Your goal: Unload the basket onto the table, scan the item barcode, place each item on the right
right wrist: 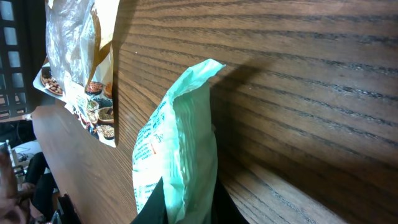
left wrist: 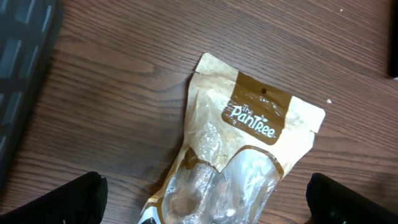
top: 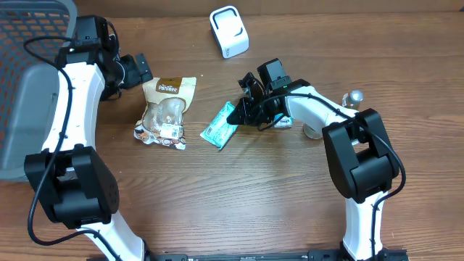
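Packet (right wrist: pixel 177 155): closest to the right wrist lens, green, standing on edge over the wood; its lower end sits between two dark fingers (right wrist: pixel 148 211).
Basket (top: pixel 29 87): grey, at the table's far left edge, partly cut off by the frame (the left arm's white link crosses in front of it).
Left gripper (top: pixel 139 69): just right of the basket, at the pouch's top edge; its fingers (left wrist: pixel 68 199) are spread wide and clasp nothing.
Pouch (top: pixel 167 109): flat on the wood, brown header toward the back and label end toward the front. In the left wrist view it (left wrist: pixel 249 149) lies between and below the spread fingers; they do not touch it.
Gap: a narrow strip of bare wood separates pouch and packet.
Packet, from overhead (top: pixel 220 130): centre of the table, slanted, its right end in the right gripper. I cannot tell whether it rests on the wood or hangs just above it.
Right gripper (top: pixel 239 112): clamped on the packet's end.
Scanner (top: pixel 229 31): white, near the back edge, well apart from the packet.
Bottle (top: pixel 354 98): small, silver-capped, just behind the right arm.
Table (top: pixel 254 203): the front half is bare wood between the two arm bases (the widest free room).
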Tool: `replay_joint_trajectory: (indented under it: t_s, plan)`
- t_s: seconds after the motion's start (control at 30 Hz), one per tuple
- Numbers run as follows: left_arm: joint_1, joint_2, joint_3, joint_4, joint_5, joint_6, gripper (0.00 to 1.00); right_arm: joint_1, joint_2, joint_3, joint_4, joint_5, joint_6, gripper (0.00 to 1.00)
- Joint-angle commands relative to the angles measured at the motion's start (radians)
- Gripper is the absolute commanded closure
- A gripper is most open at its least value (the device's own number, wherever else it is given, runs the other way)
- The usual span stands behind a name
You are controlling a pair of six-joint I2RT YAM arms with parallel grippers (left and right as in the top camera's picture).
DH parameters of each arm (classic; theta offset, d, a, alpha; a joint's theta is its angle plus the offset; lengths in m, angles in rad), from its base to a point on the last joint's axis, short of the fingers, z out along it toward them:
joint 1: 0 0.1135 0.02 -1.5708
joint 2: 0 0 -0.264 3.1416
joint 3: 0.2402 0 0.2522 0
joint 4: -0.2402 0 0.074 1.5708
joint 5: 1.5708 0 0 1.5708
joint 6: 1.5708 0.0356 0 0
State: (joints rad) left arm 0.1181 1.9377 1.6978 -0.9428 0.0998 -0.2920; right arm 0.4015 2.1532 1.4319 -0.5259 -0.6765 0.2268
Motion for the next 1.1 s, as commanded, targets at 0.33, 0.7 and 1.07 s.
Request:
replay_joint_trajectory:
  t_s: [0.33, 0.7, 1.07]
  plan:
    - [-0.007, -0.012, 0.016, 0.001, -0.006, 0.008, 0.01, 0.006, -0.031, -0.006, 0.001, -0.013, -0.019, 0.97]
    - [-0.007, -0.012, 0.016, 0.001, -0.007, 0.008, 0.0, 0.006, -0.031, -0.006, -0.013, -0.013, -0.019, 0.96]
    - [-0.007, -0.012, 0.016, 0.001, -0.006, 0.008, 0.0, 0.006, -0.031, -0.006, -0.014, -0.013, -0.019, 0.96]
